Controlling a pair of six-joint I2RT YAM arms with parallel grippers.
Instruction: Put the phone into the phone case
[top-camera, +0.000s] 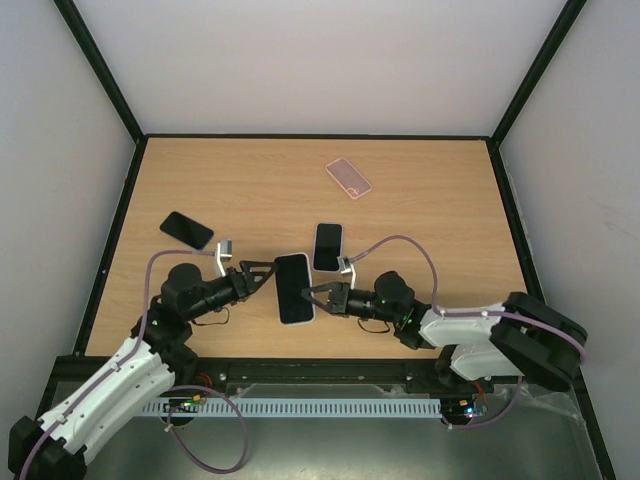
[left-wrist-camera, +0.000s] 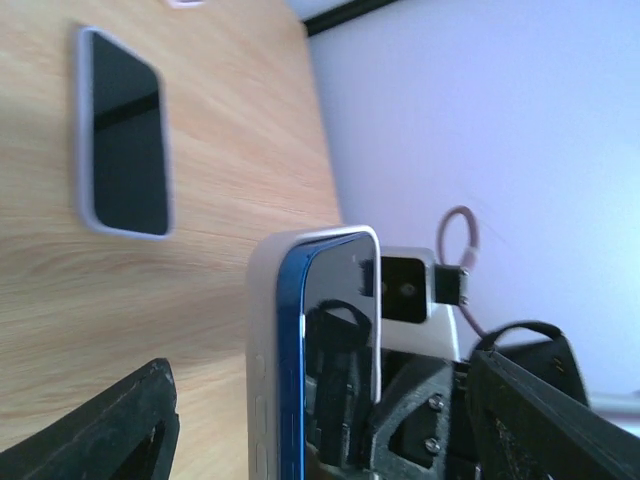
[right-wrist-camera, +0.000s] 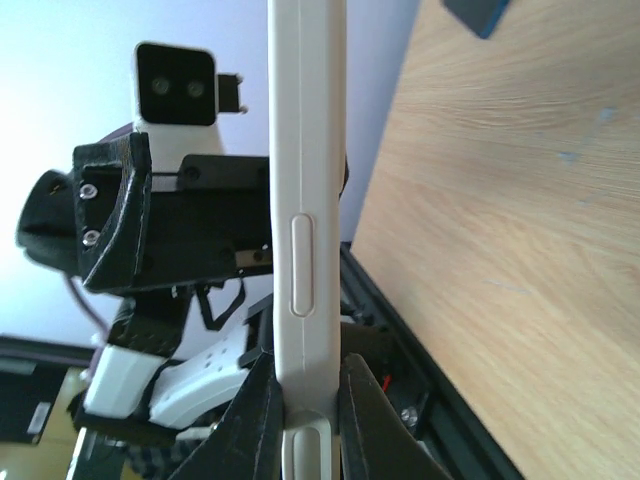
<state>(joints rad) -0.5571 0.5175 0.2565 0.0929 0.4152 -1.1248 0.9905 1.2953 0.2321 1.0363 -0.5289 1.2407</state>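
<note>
Low centre in the top view, the right fingers (right-wrist-camera: 250, 430) pinch the white phone case (top-camera: 294, 290) by its edge; the left fingers (left-wrist-camera: 110, 430) straddle it, spread, gripping nothing. The blue phone (left-wrist-camera: 335, 320) looks only partly seated inside; likely only final pressing and release remain.
</note>
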